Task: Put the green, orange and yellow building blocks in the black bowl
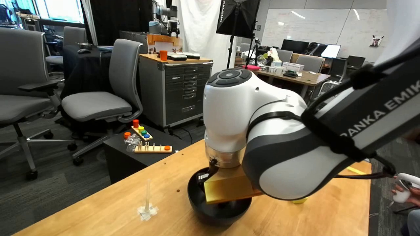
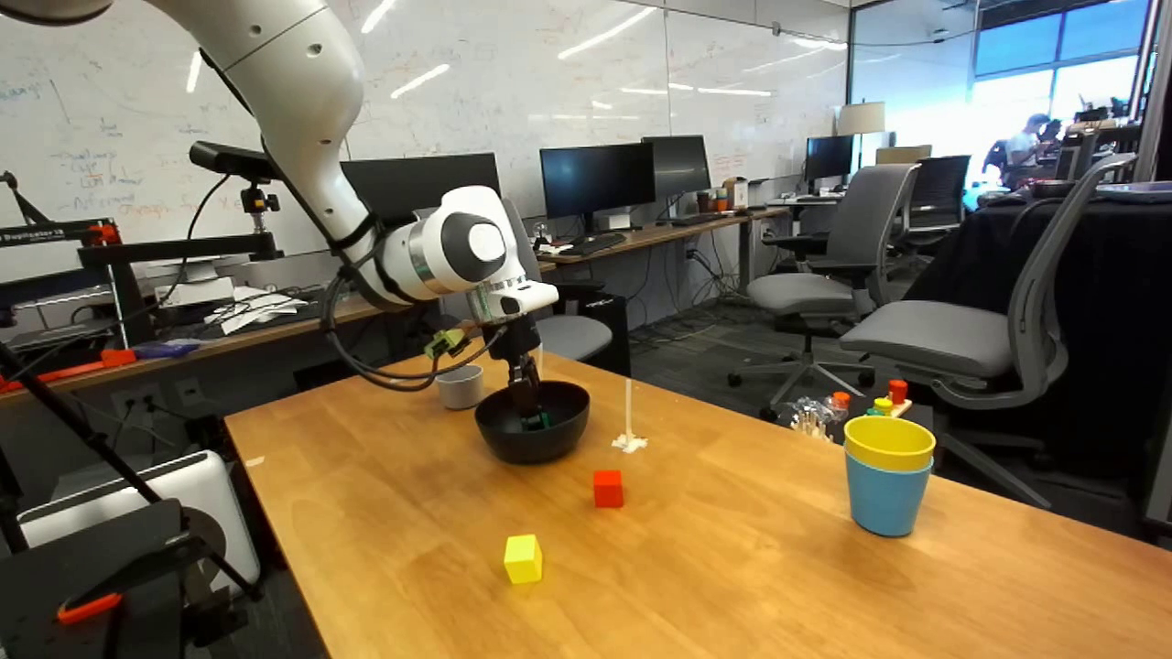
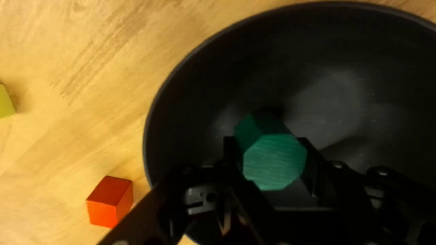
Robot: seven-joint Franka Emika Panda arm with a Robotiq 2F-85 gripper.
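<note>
My gripper [image 3: 267, 146] reaches down into the black bowl [image 2: 531, 448], well below its rim. Between the fingers sits the green building block [image 3: 274, 161], close to both pads; in the dark I cannot make out whether they press on it. A bit of that green block [image 2: 542, 421] also shows inside the bowl in an exterior view. On the table just outside the bowl lies the orange building block [image 3: 109, 202], and farther off is the yellow building block [image 2: 523, 559]. In an exterior view [image 1: 220, 216], the bowl is visible while the arm hides the fingers.
Close beside the bowl, a thin upright peg [image 2: 629, 421] is taped to the table. A light grey cup [image 2: 461, 388] stands just behind the bowl. Toward the table's far right edge is a stack of yellow and blue cups [image 2: 886, 494].
</note>
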